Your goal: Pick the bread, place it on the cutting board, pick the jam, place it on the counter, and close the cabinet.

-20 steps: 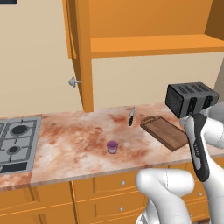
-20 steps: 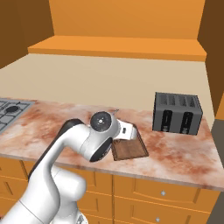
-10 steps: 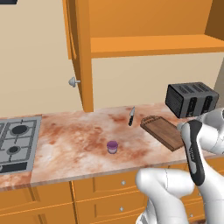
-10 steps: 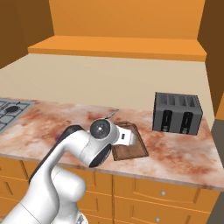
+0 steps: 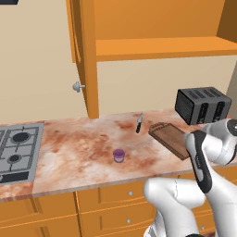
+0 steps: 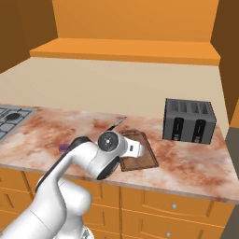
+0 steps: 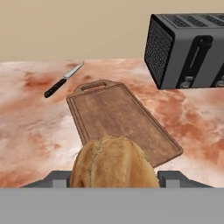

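The bread (image 7: 113,162), a brown crusty lump, sits between my fingertips at the bottom of the hand view; my gripper (image 7: 113,181) is shut on it. Just ahead and below lies the cutting board (image 7: 122,118), handle end pointing away from me. In the right base view my hand (image 6: 134,150) hovers over the board's (image 6: 142,158) near left part. The purple jam (image 5: 119,155) stands on the counter (image 5: 83,148) left of the board (image 5: 170,138). The cabinet door (image 5: 82,55) stands open, edge on, with its knob (image 5: 77,86).
A black toaster (image 7: 188,43) stands right of the board, close behind it. A knife (image 7: 63,79) lies on the counter beyond the board's left corner. The grey hob (image 5: 16,148) is at the far left. An open orange shelf (image 5: 162,46) runs above the counter.
The arm has sunk lower and folded in, bringing the hand with the bread down closer over the cutting board. The jam, knife and door have not moved.
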